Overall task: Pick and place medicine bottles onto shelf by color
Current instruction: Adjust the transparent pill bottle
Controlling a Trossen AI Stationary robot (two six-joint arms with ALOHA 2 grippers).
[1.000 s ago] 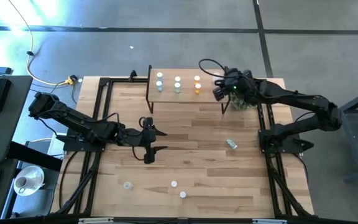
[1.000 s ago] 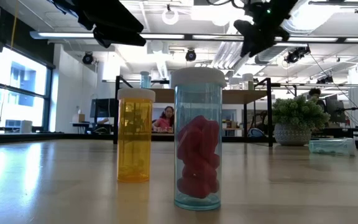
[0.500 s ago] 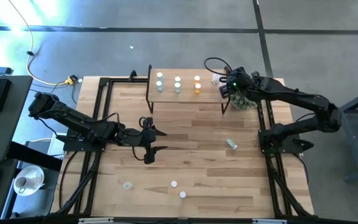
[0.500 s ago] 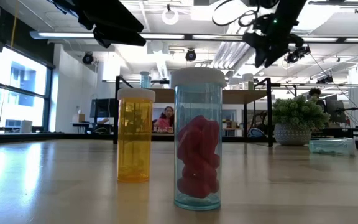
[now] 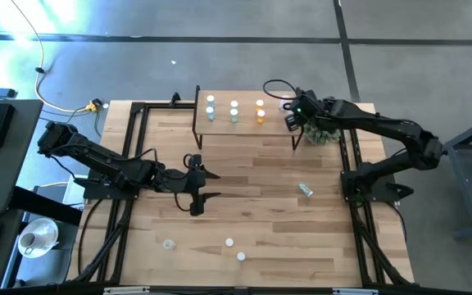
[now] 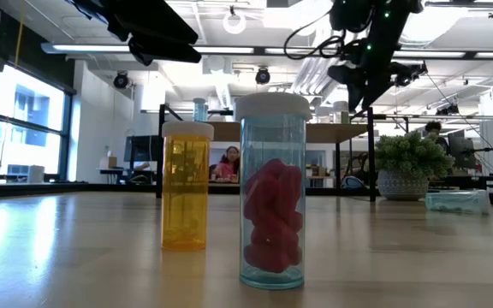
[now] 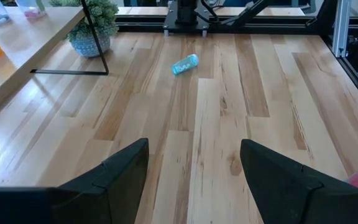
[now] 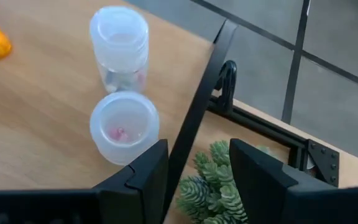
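Observation:
The shelf (image 5: 244,124) stands at the table's far side with several medicine bottles on it, among them an orange one (image 5: 260,117) and two clear ones (image 8: 124,127) (image 8: 119,46) at its right end. A light blue bottle (image 5: 305,189) lies on its side on the table. Three more bottles stand near the front edge, one of them orange (image 6: 185,184) and one clear blue with red pills (image 6: 272,188). My right gripper (image 8: 197,146) hovers open over the shelf's right end, tipped down, holding nothing. My left gripper (image 7: 194,144) hangs open above mid-table.
A potted green plant (image 5: 322,135) stands just right of the shelf, under my right arm. The shelf's black leg (image 8: 194,118) runs between my right fingers in the wrist view. Black frame rails (image 5: 133,147) border the table's left and right sides.
My right gripper has sunk toward the shelf's right end and tipped further downward. The gap between its fingers stays the same. The left arm and the bottles have kept still.

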